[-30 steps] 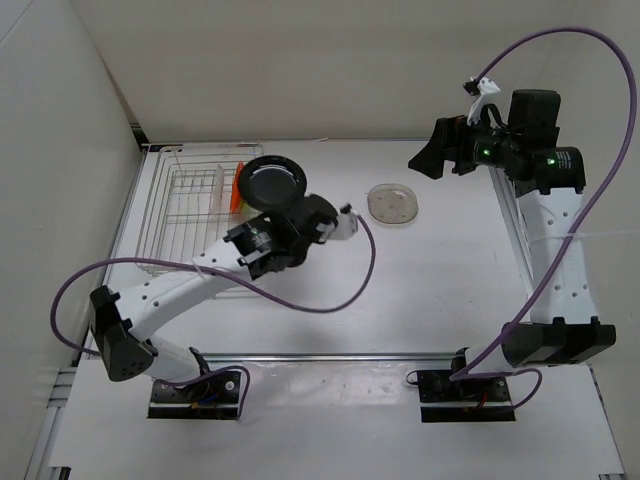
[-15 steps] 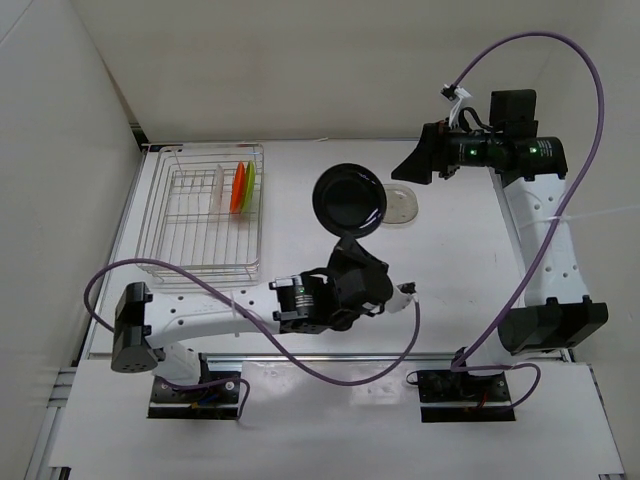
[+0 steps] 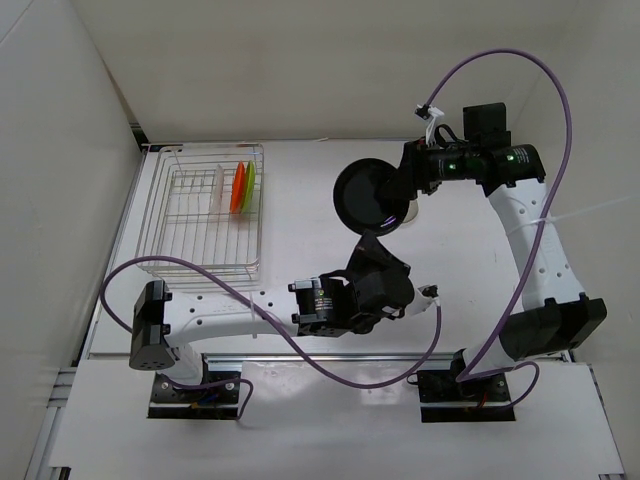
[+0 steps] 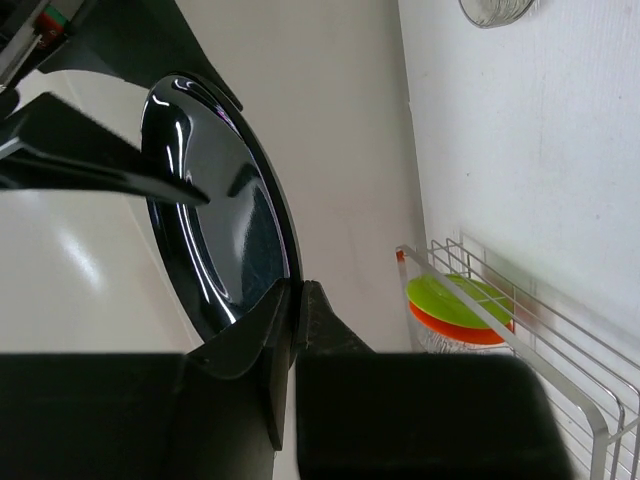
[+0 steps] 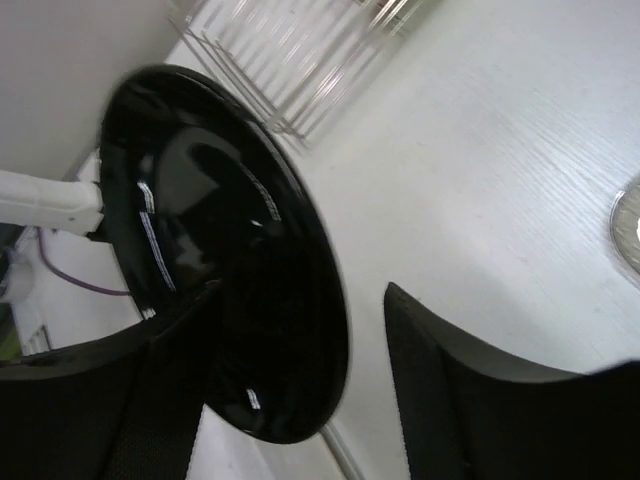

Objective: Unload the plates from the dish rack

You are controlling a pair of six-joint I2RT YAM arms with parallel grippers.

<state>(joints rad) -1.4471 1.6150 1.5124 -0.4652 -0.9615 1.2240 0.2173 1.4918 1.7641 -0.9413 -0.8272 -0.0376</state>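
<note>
White and matte, the surface (image 3: pixel 300 225) shows the job at roughly its halfway mark, by my reading. One clear translucent round plate (image 4: pixel 495 10) already lies flat on it, right of centre and toward the far side; a glossy black round plate (image 3: pixel 362 195) is out of the rack and up in the air; a round orange plate (image 3: pixel 238 188) and a round lime green plate (image 3: pixel 249 178) stand on edge, side by side, in the silver wire dish rack (image 3: pixel 200 264) at the far left, with another clear plate beside them, so three are left to lift out.

The left jaws are pressed together on the near rim of the black plate, pinching it between both fingers (image 4: pixel 248 335), as the left wrist view shows plainly; the plate rises from them at a tilt. The right jaws are spread wide, one finger to each side of the plate's far-right rim; in the right wrist view the dark disc fills the gap between them, though I cannot tell whether either pad touches it. It looks like a hand-over in mid-air; the right jaws would have to close on the rim before the left ones let go, or the slick plate could drop.

Outward from there, the left arm (image 3: pixel 230 305) stretches low across the near side toward the right; the right arm (image 3: pixel 530 240) reaches in from the far right; the clear plate lies just beside the meeting point, partly hidden in the top view.
</note>
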